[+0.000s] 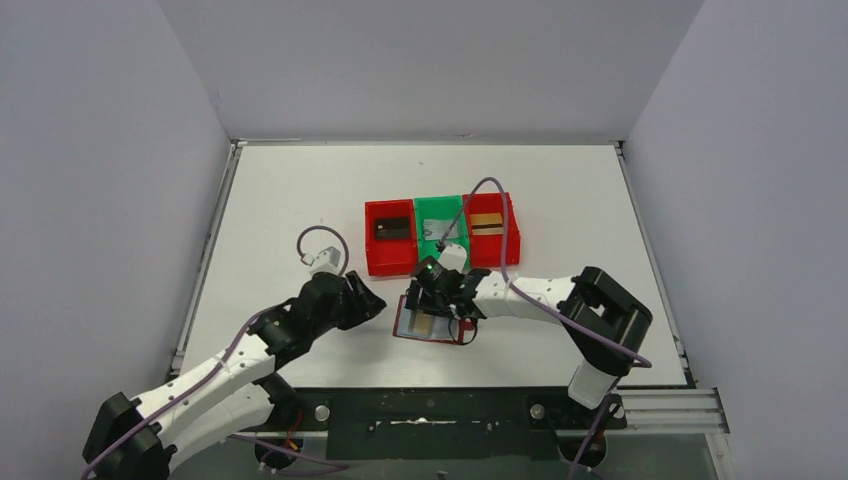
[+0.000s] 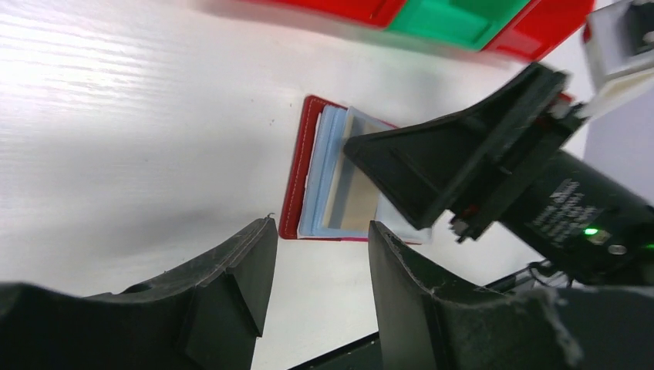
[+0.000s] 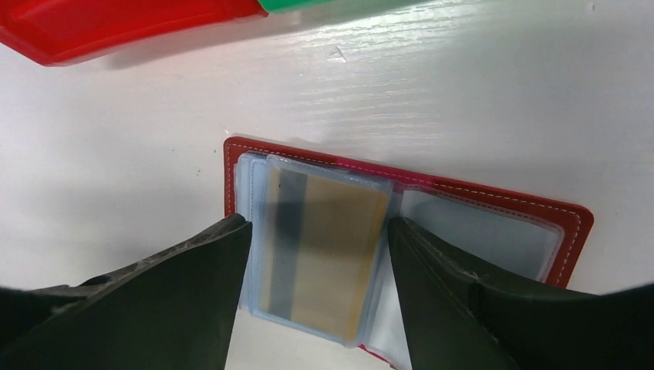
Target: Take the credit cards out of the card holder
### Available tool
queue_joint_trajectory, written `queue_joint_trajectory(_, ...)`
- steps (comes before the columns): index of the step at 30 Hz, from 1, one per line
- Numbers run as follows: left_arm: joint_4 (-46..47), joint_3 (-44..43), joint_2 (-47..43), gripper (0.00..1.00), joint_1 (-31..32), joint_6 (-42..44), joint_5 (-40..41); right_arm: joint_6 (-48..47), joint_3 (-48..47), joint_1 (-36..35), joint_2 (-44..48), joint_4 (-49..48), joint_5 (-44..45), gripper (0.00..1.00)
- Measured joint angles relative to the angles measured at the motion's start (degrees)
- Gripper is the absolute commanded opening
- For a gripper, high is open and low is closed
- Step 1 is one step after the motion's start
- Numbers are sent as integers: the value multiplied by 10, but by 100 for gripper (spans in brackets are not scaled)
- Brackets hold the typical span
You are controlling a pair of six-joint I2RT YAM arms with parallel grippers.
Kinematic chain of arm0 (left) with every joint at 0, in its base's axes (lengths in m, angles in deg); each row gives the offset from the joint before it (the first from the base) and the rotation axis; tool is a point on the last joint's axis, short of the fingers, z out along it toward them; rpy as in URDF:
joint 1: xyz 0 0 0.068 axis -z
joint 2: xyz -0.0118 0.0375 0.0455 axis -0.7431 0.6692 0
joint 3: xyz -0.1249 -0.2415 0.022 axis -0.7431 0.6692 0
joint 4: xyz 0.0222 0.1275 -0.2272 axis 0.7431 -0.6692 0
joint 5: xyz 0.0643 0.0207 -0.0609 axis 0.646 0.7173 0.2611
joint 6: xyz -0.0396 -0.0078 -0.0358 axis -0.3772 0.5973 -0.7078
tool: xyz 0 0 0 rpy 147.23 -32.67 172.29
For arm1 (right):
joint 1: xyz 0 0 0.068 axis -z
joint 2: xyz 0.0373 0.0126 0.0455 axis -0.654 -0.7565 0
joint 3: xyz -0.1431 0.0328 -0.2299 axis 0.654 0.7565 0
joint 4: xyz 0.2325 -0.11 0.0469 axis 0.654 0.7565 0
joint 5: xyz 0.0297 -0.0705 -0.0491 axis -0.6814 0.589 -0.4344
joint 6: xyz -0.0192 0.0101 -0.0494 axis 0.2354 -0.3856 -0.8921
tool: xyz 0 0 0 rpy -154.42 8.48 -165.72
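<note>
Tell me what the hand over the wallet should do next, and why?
Probably the right gripper should come down a little and pinch the gold card. The wallet lies open on the table, the card sits tucked inside it, and the gripper's open fingers stand on either side of the card without pinching it.

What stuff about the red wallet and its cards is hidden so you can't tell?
Top view: the right hand covers most of the dark red leather-like folding card holder, so its cards cannot be counted.
Right wrist view: the gold-yellow plastic card sits behind a cloudy sleeve; its print is blurred, and any cards beneath are hidden.
Top view: what lies in the green plastic bin is too small to tell.
</note>
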Motion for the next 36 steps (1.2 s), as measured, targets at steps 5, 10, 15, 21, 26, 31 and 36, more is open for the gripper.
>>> queue_joint_trajectory(5, -50, 0, -104, 48, -1, -21, 60, -9, -75, -30, -51, 81, 51, 68)
queue_joint_trajectory(10, -89, 0, -146, 48, -4, -28, 91, -10, -130, -48, -90, 144, 89, 63)
queue_joint_trajectory(15, -105, 0, -141, 48, -4, -32, 95, -9, -150, -57, -104, 168, 112, 54)
queue_joint_trajectory(21, -105, 1, -123, 48, -4, -31, 90, -17, -113, -55, -84, 119, 104, 51)
queue_joint_trajectory(26, -88, 4, -107, 48, -4, -26, 72, -25, -27, -23, -26, 17, 42, 52)
queue_joint_trajectory(31, -31, 14, -81, 49, -4, -11, 26, -17, 53, 12, 18, -88, -31, 51)
queue_joint_trajectory(36, 55, 17, -26, 51, -4, 9, -43, 5, 117, 38, 43, -183, -85, 52)
